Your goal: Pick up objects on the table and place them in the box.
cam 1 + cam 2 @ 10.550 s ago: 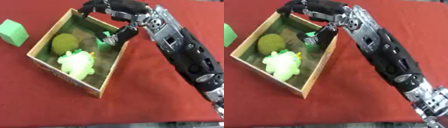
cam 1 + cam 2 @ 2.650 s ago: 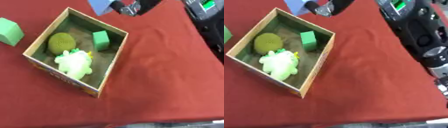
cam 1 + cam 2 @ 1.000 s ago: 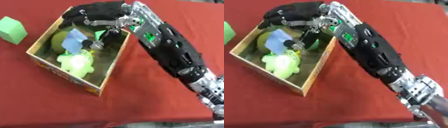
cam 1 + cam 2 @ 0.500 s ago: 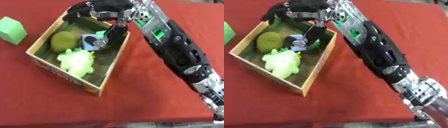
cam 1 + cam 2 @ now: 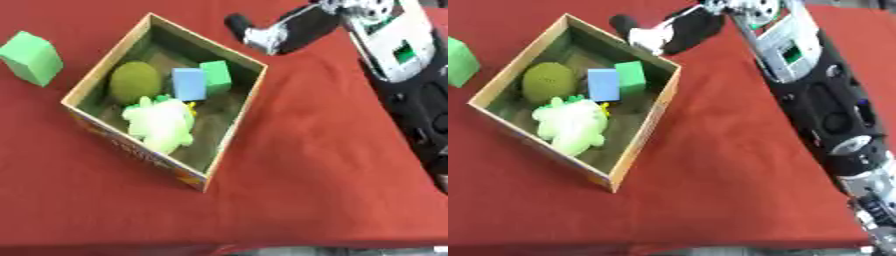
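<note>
While our right hand (image 5: 278,33) hangs above the box's far corner, its fingers are stretched out and hold nothing. In the box (image 5: 229,132) we see a blue cube (image 5: 187,84) leaning against a small green cube (image 5: 215,77), an olive ball (image 5: 136,82) in the left corner and a pale green plush toy (image 5: 161,125) in front of them. A larger green cube (image 5: 32,57) sits on the red cloth (image 5: 315,170), well apart to the box's left. Our left hand does not show.
</note>
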{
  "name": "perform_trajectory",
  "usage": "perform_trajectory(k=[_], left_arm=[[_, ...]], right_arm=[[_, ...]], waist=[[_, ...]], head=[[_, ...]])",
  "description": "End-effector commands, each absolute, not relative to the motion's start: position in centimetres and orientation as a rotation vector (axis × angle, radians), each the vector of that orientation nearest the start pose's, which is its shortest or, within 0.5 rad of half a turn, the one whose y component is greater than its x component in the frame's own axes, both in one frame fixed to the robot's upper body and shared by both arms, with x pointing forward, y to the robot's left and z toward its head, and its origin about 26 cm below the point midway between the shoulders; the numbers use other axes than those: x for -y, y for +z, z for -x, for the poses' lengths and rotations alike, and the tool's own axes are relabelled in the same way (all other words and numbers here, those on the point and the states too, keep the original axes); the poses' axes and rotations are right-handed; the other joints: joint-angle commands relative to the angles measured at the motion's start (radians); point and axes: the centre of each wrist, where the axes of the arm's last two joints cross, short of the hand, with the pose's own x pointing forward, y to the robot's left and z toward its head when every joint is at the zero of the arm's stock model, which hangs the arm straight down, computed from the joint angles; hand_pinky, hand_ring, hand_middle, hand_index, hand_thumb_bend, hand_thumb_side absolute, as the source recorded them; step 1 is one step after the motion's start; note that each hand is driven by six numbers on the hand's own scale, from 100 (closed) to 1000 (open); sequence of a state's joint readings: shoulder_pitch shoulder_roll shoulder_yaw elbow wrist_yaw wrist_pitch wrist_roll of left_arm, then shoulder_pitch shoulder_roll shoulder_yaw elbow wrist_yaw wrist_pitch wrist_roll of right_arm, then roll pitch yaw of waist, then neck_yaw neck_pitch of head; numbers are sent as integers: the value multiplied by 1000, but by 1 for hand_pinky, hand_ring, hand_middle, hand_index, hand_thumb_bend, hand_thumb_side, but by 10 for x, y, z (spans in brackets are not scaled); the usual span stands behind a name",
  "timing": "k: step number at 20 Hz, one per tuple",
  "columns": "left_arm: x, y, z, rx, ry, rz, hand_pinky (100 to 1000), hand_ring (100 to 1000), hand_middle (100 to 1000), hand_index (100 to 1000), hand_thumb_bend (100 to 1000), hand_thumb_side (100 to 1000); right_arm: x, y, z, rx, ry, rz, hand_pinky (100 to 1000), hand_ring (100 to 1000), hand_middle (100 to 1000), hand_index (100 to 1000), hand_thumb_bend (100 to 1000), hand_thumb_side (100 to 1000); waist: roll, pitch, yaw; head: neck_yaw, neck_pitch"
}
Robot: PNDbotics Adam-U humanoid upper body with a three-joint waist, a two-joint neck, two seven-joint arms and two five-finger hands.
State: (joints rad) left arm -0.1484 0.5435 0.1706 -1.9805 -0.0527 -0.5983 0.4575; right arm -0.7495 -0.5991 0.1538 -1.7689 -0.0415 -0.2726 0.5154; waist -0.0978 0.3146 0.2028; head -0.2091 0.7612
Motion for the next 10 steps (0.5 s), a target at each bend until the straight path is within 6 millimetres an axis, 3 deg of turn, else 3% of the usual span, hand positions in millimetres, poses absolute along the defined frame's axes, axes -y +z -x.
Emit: perform_trajectory(k=[1, 6, 8, 9, 10], left_arm=[[-346, 206, -275, -3315, 144, 675, 874, 932, 803, 885, 111, 659], [-346, 206, -275, -3321, 185, 687, 874, 932, 804, 885, 107, 660], [-349, 206, -274, -3316, 211, 707, 874, 930, 804, 886, 101, 654], [-350, 206, -273, -3310, 225, 720, 873, 929, 803, 885, 100, 652], [-352, 206, -272, -3305, 245, 735, 873, 929, 803, 886, 100, 651]], right_arm=[[271, 327, -331, -3100, -1653, 49, 996, 1000, 710, 908, 100, 470], [292, 327, -304, -3225, -1445, 223, 994, 1000, 703, 897, 100, 470], [299, 326, -301, -3257, -1396, 228, 983, 1000, 687, 870, 100, 480], [305, 325, -299, -3277, -1350, 219, 979, 1000, 686, 866, 100, 544], [312, 324, -295, -3291, -1302, 205, 977, 1000, 683, 863, 100, 480]], waist=[[13, -30, -4], [14, -28, -8], [20, -21, -21], [23, -18, -27], [26, -15, -33]], head=[[21, -9], [38, -6], [76, -11], [93, -13], [113, -16]])
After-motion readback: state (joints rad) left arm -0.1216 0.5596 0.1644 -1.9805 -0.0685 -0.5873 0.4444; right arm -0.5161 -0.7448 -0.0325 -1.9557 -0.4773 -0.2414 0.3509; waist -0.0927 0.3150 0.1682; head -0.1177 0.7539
